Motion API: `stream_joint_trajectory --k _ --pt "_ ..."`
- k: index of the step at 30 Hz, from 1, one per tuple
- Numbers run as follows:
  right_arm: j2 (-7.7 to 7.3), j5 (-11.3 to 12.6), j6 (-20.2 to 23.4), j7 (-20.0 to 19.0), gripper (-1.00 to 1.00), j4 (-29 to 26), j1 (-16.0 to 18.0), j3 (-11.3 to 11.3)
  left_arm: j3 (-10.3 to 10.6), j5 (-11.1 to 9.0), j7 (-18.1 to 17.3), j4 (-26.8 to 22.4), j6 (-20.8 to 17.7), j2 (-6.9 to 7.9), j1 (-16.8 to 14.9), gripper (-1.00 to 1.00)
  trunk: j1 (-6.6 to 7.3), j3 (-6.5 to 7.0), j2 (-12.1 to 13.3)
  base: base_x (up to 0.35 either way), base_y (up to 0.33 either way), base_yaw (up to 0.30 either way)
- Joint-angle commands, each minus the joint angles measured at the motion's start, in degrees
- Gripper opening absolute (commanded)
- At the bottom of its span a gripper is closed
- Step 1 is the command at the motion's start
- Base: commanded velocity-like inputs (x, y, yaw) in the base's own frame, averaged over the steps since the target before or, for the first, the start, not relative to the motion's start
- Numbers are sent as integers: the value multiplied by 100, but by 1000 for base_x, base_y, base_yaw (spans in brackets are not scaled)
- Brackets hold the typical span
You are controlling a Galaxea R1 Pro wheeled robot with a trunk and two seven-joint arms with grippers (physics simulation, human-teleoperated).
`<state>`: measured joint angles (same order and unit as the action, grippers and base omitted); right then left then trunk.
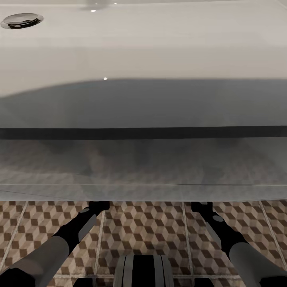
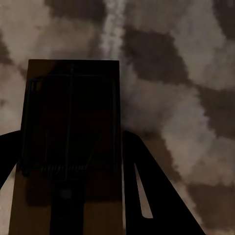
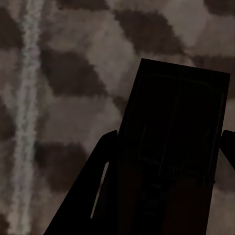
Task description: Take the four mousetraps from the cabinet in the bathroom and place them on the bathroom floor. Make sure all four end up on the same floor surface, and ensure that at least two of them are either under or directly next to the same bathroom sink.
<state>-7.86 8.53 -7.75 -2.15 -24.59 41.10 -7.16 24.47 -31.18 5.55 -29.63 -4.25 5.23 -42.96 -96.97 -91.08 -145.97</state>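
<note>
A brown wooden mousetrap [image 2: 71, 142] with thin wire lies flat between the dark fingers [image 2: 156, 196] of my left gripper [image 2: 73, 196], which is shut on it close above the cube-patterned bathroom floor [image 2: 166, 73]. My right gripper [image 3: 164, 196] is shut on a second mousetrap [image 3: 176, 132], also low over the floor [image 3: 63, 112], in shadow. In the head view both forearms [image 1: 75, 231] [image 1: 223, 231] reach forward under the white sink [image 1: 143, 48], whose vanity front [image 1: 143, 167] hides both hands.
The sink's chrome drain [image 1: 22, 20] sits at the far left of the basin. Patterned floor tiles [image 1: 143, 227] show between my arms. My base [image 1: 143, 271] is at the near edge, with a stretch of floor between it and the vanity.
</note>
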Motion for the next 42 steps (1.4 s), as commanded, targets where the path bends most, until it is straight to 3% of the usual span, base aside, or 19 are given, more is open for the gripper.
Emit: stream_joint_trajectory --k 1,42 --pt "-5 69 -25 -33 -100 6 3 -29 49 -28 65 -16 -23 10 -2 -100 1 -3 -1 0 0 0" --pt "10 105 -4 -31 -100 59 3 -22 49 -20 78 -14 -20 -13 -2 -100 1 -3 -1 0 0 0"
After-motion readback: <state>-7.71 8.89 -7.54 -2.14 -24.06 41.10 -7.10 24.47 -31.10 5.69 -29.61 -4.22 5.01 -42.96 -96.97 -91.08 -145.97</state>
